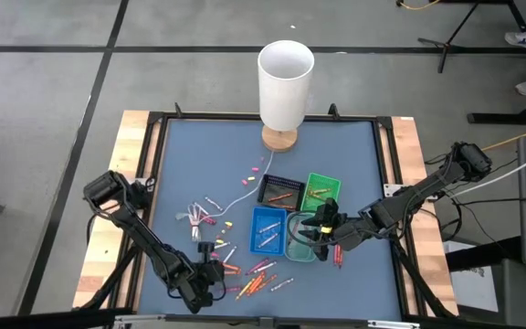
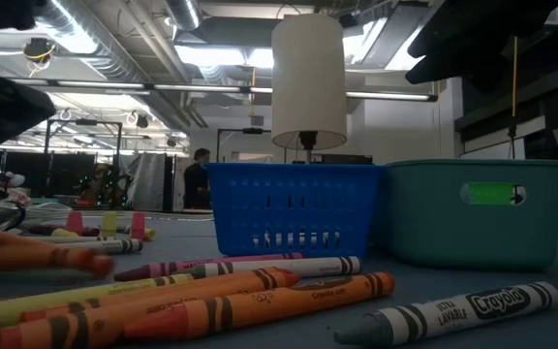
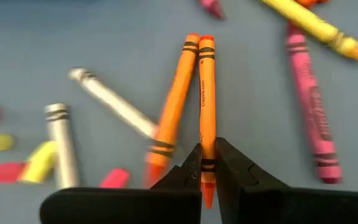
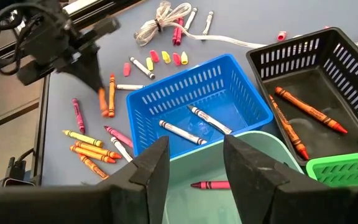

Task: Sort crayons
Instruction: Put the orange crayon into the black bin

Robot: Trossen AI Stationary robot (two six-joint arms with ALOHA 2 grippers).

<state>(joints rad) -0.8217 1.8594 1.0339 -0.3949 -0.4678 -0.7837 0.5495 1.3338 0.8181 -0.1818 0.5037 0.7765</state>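
Low in the left wrist frame, the left gripper [image 3: 207,169] pinches an orange crayon [image 3: 206,106] just above the matte blue mat [image 3: 104,37] beside a second orange one. The right gripper [image 4: 194,158], fingers spread, hangs over the smooth teal bin [image 4: 253,144] holding one red crayon [image 4: 211,185]; the slotted blue basket [image 4: 166,93] holds pale grey ones.
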